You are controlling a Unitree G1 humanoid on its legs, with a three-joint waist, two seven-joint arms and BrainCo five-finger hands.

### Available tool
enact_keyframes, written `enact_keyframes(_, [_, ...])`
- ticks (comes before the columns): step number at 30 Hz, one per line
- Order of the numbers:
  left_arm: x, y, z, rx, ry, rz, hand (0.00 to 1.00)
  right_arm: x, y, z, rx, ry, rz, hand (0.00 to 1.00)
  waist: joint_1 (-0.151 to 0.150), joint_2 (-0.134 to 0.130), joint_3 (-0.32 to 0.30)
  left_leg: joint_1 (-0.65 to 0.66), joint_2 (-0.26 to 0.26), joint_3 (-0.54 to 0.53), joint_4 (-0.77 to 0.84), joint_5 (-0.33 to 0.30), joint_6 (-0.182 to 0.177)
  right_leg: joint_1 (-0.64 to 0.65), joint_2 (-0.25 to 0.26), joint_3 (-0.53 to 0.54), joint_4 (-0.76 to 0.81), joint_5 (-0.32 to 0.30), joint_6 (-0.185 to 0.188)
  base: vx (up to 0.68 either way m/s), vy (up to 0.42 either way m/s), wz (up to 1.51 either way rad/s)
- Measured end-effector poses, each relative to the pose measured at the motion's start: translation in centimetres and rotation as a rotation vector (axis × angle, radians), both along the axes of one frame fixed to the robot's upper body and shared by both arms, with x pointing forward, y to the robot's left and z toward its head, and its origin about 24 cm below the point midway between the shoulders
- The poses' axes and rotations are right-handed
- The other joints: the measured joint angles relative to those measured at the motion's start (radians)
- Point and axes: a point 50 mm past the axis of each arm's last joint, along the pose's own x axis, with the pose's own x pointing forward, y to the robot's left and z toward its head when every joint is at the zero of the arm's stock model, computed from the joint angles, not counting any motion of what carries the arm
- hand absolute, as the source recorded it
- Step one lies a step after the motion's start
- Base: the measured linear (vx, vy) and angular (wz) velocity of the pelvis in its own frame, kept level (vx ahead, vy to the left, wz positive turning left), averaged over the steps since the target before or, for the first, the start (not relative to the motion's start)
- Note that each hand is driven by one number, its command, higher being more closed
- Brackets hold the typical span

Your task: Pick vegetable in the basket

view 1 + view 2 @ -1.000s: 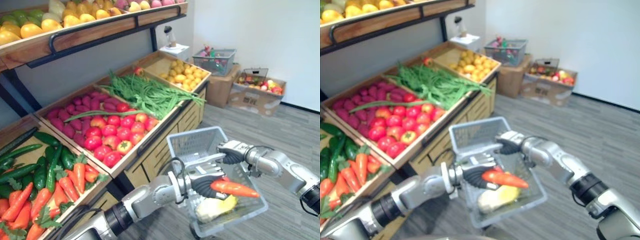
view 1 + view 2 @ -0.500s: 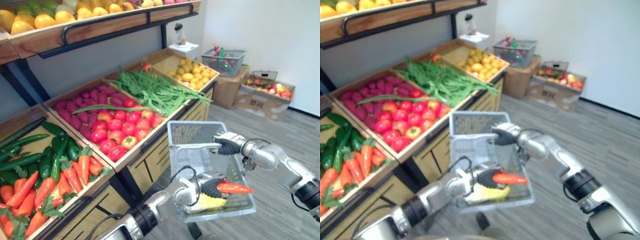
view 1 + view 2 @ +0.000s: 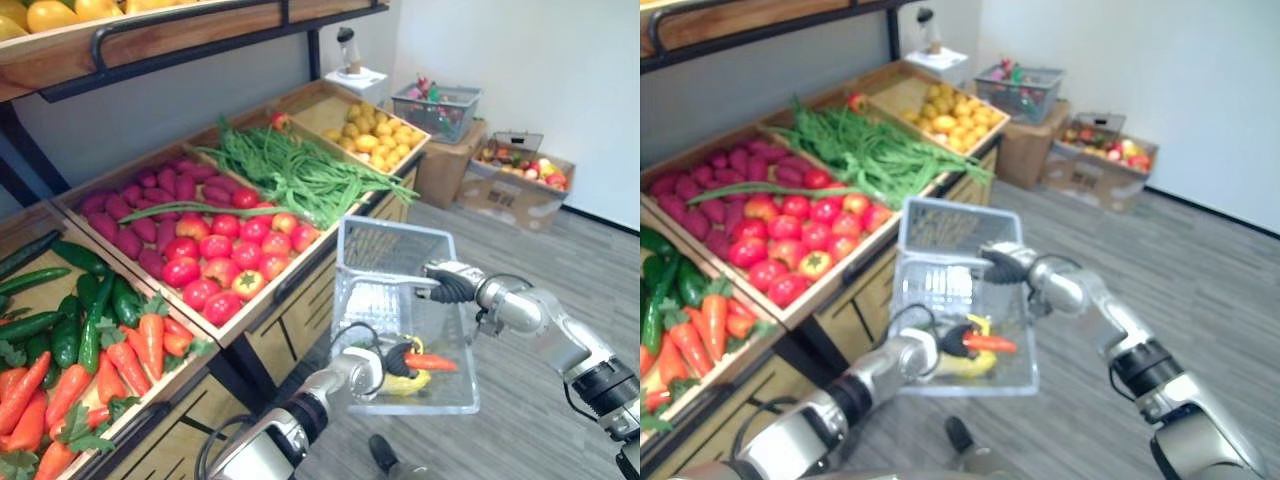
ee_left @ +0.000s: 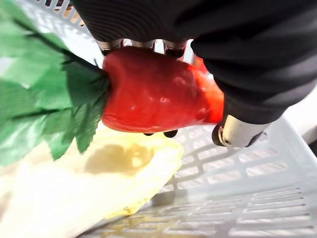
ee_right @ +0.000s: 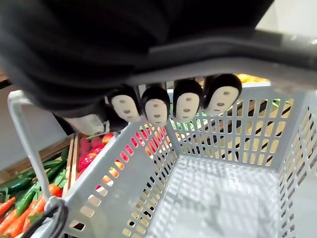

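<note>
My L hand (image 3: 398, 360) is down inside the basket (image 3: 392, 243), its fingers opening to let go of a carrot (image 3: 433, 362). The carrot hangs just over a yellow veg (image 3: 404, 385) on the basket floor. My R hand (image 3: 450, 284) has its fingers (image 5: 188, 103) wrapped round the basket handle (image 3: 385, 281).

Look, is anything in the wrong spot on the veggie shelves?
Yes. One long green bean lies across the red tomatoes, away from the green bean pile. A red fruit also sits at the far end of that pile. Nothing looks spilled or broken.
</note>
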Motion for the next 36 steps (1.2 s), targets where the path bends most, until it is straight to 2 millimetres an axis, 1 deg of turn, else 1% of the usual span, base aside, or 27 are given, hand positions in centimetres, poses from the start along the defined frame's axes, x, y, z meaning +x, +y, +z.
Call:
enact_keyframes(3, [0.3, -0.1, 0.2, 0.009, 0.000, -0.006, 0.00, 0.2, -0.5, -0.2, -0.001, 0.011, -0.026, 1.00, 0.000, -0.003, 0.020, 0.010, -0.014, -0.001, -0.022, 0.010, 0.001, 0.007, -0.006, 0.001, -0.002, 0.000, 0.001, 0.00, 0.000, 0.00])
enact_keyframes(5, [0.2, -0.2, 0.3, 0.010, 0.002, -0.011, 0.00, 0.3, -0.7, -0.4, -0.004, 0.023, -0.041, 1.00, -0.003, -0.001, 0.023, 0.011, -0.018, -0.005, -0.031, 0.014, 0.002, 0.011, -0.010, -0.004, -0.006, -0.001, 0.001, -0.02, -0.022, 0.09])
enact_keyframes(8, [0.1, -0.7, 0.6, 0.004, -0.008, -0.034, 0.00, 0.4, -1.0, -0.3, -0.003, 0.022, -0.060, 1.00, -0.009, 0.001, 0.029, 0.008, -0.017, -0.021, -0.032, 0.015, 0.003, 0.019, -0.017, -0.017, -0.012, 0.000, 0.001, -0.02, -0.034, 0.15])
enact_keyframes(9, [0.0, -1.1, 1.1, -0.003, -0.030, -0.062, 0.00, 0.5, -1.2, -0.1, 0.001, 0.015, -0.074, 1.00, -0.009, 0.001, 0.034, 0.008, -0.017, -0.026, -0.031, 0.015, 0.003, 0.022, -0.020, -0.023, -0.013, 0.000, 0.001, -0.03, -0.033, 0.13])
enact_keyframes(11, [-0.1, -2.2, 2.5, -0.039, -0.079, -0.116, 0.00, 0.7, -1.8, 0.4, 0.020, -0.004, -0.100, 1.00, -0.001, 0.001, 0.037, 0.008, -0.016, -0.029, -0.030, 0.015, 0.003, 0.025, -0.023, -0.028, -0.013, 0.000, 0.001, -0.03, -0.031, 0.10])
enact_keyframes(12, [-0.4, -2.9, 3.8, -0.080, -0.119, -0.163, 0.00, 0.7, -2.2, 0.8, 0.042, -0.020, -0.123, 1.00, 0.006, 0.001, 0.037, 0.009, -0.013, -0.030, -0.028, 0.015, 0.003, 0.030, -0.024, -0.033, -0.014, 0.000, 0.001, -0.03, -0.034, 0.09])
enact_keyframes(13, [-0.6, -3.3, 4.8, -0.108, -0.149, -0.195, 0.00, 0.6, -2.5, 0.9, 0.053, -0.031, -0.137, 1.00, 0.008, 0.001, 0.037, 0.009, -0.011, -0.033, -0.027, 0.015, 0.003, 0.033, -0.023, -0.038, -0.014, 0.000, 0.001, -0.03, -0.037, 0.14])
enact_keyframes(14, [-1.0, -3.9, 6.5, -0.173, -0.192, -0.243, 0.00, 0.4, -2.9, 1.2, 0.065, -0.050, -0.155, 1.00, 0.014, 0.001, 0.037, 0.007, -0.008, -0.040, -0.025, 0.015, 0.003, 0.036, -0.024, -0.046, -0.014, 0.000, 0.001, -0.03, -0.045, 0.21])
enact_keyframes(15, [-1.8, -4.2, 8.4, -0.260, -0.229, -0.290, 0.00, 0.2, -3.3, 1.7, 0.077, -0.076, -0.172, 1.00, 0.015, 0.001, 0.037, 0.003, -0.006, -0.052, -0.023, 0.015, 0.004, 0.038, -0.028, -0.055, -0.014, 0.000, 0.001, -0.04, -0.047, 0.23])
enact_keyframes(17, [-3.1, -4.3, 10.8, -0.394, -0.236, -0.361, 0.00, -0.2, -3.9, 2.2, 0.093, -0.102, -0.191, 1.00, 0.026, 0.001, 0.037, -0.005, -0.004, -0.058, -0.016, 0.015, 0.004, 0.039, -0.032, -0.062, -0.013, 0.000, 0.001, -0.05, -0.048, 0.13])
enact_keyframes(18, [-4.1, -4.1, 12.0, -0.453, -0.245, -0.406, 0.00, -0.4, -4.2, 2.3, 0.099, -0.109, -0.202, 1.00, 0.032, 0.002, 0.037, -0.005, -0.001, -0.059, -0.009, 0.014, 0.005, 0.039, -0.032, -0.062, -0.010, 0.000, 0.001, -0.05, -0.036, 0.07])
enact_keyframes(19, [-4.5, -3.6, 12.5, -0.496, -0.230, -0.421, 0.00, -0.6, -4.4, 2.2, 0.100, -0.108, -0.209, 1.00, 0.034, 0.002, 0.037, -0.006, 0.000, -0.065, -0.008, 0.014, 0.005, 0.040, -0.033, -0.067, -0.006, -0.001, 0.001, -0.06, -0.048, 0.14])
enact_keyframes(20, [-5.4, -2.6, 13.1, -0.549, -0.202, -0.439, 0.00, -0.8, -4.4, 1.9, 0.098, -0.099, -0.210, 1.00, 0.034, 0.002, 0.037, -0.008, 0.005, -0.077, -0.001, 0.013, 0.004, 0.043, -0.033, -0.078, 0.002, -0.006, 0.001, -0.04, -0.034, 0.16])
enact_keyframes(21, [-5.6, -2.4, 13.2, -0.557, -0.200, -0.443, 0.00, -0.9, -4.4, 1.8, 0.097, -0.097, -0.212, 1.00, 0.034, 0.002, 0.037, -0.008, 0.007, -0.079, 0.002, 0.013, 0.004, 0.045, -0.033, -0.080, 0.002, -0.006, 0.001, -0.05, -0.045, 0.15])
enact_keyframes(24, [-7.2, 0.0, 14.6, -0.704, -0.092, -0.457, 0.00, -1.6, -5.0, 0.5, 0.099, -0.065, -0.241, 1.00, 0.049, 0.004, 0.037, -0.010, 0.022, -0.086, 0.024, 0.008, 0.002, 0.051, -0.032, -0.089, 0.005, -0.007, -0.001, -0.05, -0.042, 0.06])
enact_keyframes(25, [-7.4, 0.4, 14.9, -0.726, -0.073, -0.458, 0.00, -1.7, -5.2, 0.3, 0.100, -0.060, -0.249, 1.00, 0.058, 0.004, 0.037, -0.010, 0.022, -0.087, 0.025, 0.008, 0.002, 0.051, -0.032, -0.090, 0.005, -0.007, -0.001, -0.05, -0.035, 0.10])
enact_keyframes(26, [-7.4, 1.3, 15.3, -0.764, -0.027, -0.456, 0.00, -2.0, -5.8, -0.2, 0.102, -0.049, -0.274, 1.00, 0.062, 0.007, 0.035, -0.016, 0.023, -0.099, 0.025, 0.008, 0.002, 0.051, -0.036, -0.101, 0.009, -0.009, -0.003, -0.05, -0.036, 0.31])
enact_keyframes(28, [-7.4, 2.5, 16.1, -0.802, -0.007, -0.450, 0.00, -2.1, -6.8, -0.7, 0.104, -0.036, -0.323, 1.00, 0.060, 0.012, 0.032, -0.034, 0.023, -0.129, 0.026, 0.009, 0.005, 0.050, -0.046, -0.127, 0.009, -0.013, -0.005, -0.04, -0.041, 0.43])
enact_keyframes(30, [-7.4, 4.1, 16.6, -0.859, 0.027, -0.415, 0.00, -2.5, -8.6, -1.6, 0.106, -0.008, -0.401, 1.00, 0.067, 0.021, 0.025, -0.056, 0.026, -0.167, 0.026, 0.014, 0.011, 0.051, -0.059, -0.163, 0.009, -0.017, -0.008, -0.02, -0.035, 0.50])
enact_keyframes(31, [-7.4, 5.0, 16.8, -0.885, 0.037, -0.384, 0.00, -3.0, -9.8, -2.3, 0.106, 0.012, -0.454, 1.00, 0.078, 0.025, 0.022, -0.068, 0.027, -0.189, 0.026, 0.017, 0.014, 0.052, -0.067, -0.184, 0.009, -0.020, -0.009, -0.01, -0.033, 0.47])
enact_keyframes(32, [-7.4, 5.5, 16.9, -0.905, 0.047, -0.366, 0.00, -3.3, -10.4, -2.7, 0.107, 0.021, -0.484, 1.00, 0.086, 0.026, 0.022, -0.076, 0.027, -0.200, 0.026, 0.019, 0.017, 0.051, -0.070, -0.193, 0.008, -0.020, -0.010, 0.00, -0.028, 0.57])
enact_keyframes(34, [-6.9, 7.6, 17.0, -0.993, 0.080, -0.259, 0.00, -4.7, -12.4, -4.3, 0.112, 0.064, -0.588, 1.00, 0.102, 0.027, 0.020, -0.105, 0.025, -0.255, 0.025, 0.028, 0.027, 0.058, -0.093, -0.246, 0.000, -0.020, -0.010, 0.00, -0.012, 0.64])
enact_keyframes(35, [-6.7, 8.2, 17.0, -1.020, 0.084, -0.227, 0.00, -5.1, -12.9, -4.7, 0.118, 0.076, -0.615, 1.00, 0.110, 0.027, 0.019, -0.116, 0.024, -0.270, 0.025, 0.030, 0.029, 0.060, -0.097, -0.260, 0.000, -0.020, -0.010, -0.02, 0.003, 0.79])
enact_keyframes(36, [-6.5, 9.7, 17.0, -1.093, 0.084, -0.137, 0.00, -6.5, -14.1, -6.1, 0.140, 0.103, -0.699, 1.00, 0.120, 0.025, 0.014, -0.134, 0.022, -0.312, 0.022, 0.035, 0.037, 0.069, -0.113, -0.306, -0.005, -0.021, -0.012, -0.03, 0.007, 0.68])
